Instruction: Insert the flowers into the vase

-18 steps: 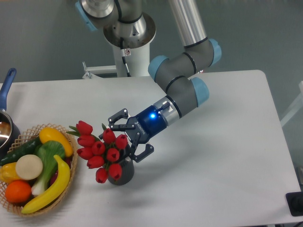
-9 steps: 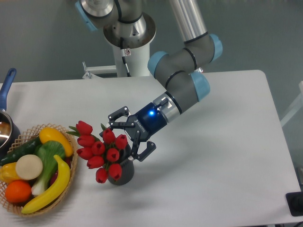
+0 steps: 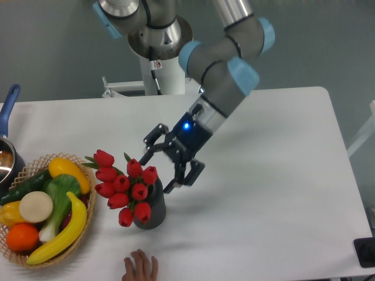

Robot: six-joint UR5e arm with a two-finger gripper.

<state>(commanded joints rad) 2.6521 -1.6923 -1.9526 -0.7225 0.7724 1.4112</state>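
Currently the flowers (image 3: 126,186) sit in the vase (image 3: 153,209) near the table's (image 3: 275,175) front-left edge, leaning left; gripper (image 3: 173,159) released, jaws spread, just beside; risk: top-heavy bunch tips the vase, or a finger snags a bloom

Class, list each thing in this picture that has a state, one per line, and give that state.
flowers: stems in the vase, heads leaning left, released.
vase: upright on the table, holding the flowers.
hand: open, empty, apart from the flowers.
wicker basket: full of toy fruit and vegetables.
person's fingers: reaching in over the table's front edge.
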